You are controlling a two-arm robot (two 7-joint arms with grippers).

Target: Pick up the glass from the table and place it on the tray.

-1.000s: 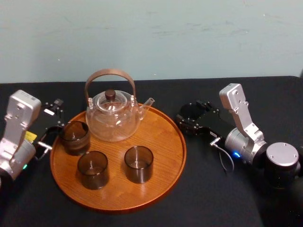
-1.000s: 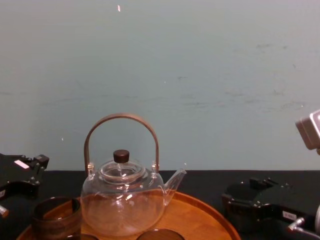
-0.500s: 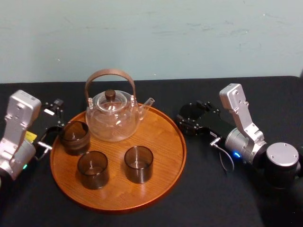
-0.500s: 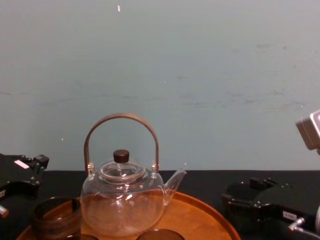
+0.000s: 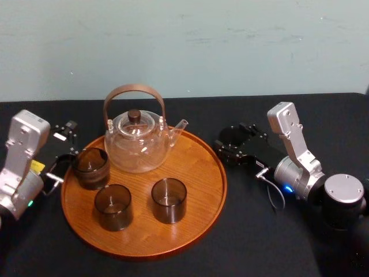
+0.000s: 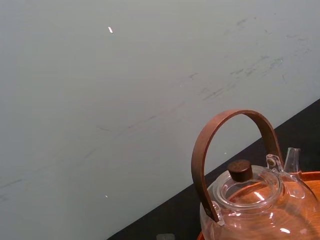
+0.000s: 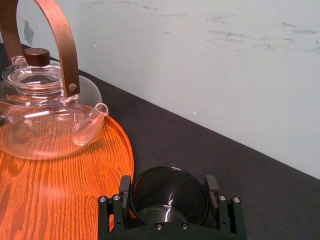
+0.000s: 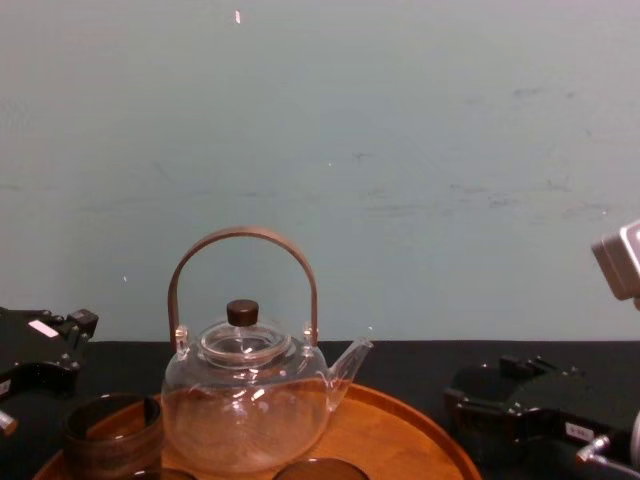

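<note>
We see the black counter (image 5: 259, 242) running across under a pale wall (image 5: 230, 46); on its middle lies the tray (image 5: 199, 173), round, orange-brown wood with a low rim; at the back of the tray stands a clear teapot (image 5: 136, 147) with a dark knob on its lid, a brown hoop handle upright over it and its spout turned toward the robot's right.

The right arm lies low over the counter to the right of the tray, and its right pincer (image 5: 229, 145) reaches toward the tray's right rim; from the right wrist we see its fingers (image 7: 124, 187) closed in on either side of the glass (image 7: 169, 199), a dark, upright tumbler that they hold between them; the glass is off the tray, just beside the rim on the counter side.

The left pincer (image 5: 62, 149) sits at the tray's left edge, close to the rear glass (image 5: 91, 167); it holds nothing, and how far it is open, if at all, we cannot tell.

Three more dark glasses stand upright on the tray: the rear glass by the left rim, next to the teapot, then the front-left glass (image 5: 113, 206) and the front-right glass (image 5: 169, 199) side by side nearer the robot, apart from one another.
</note>
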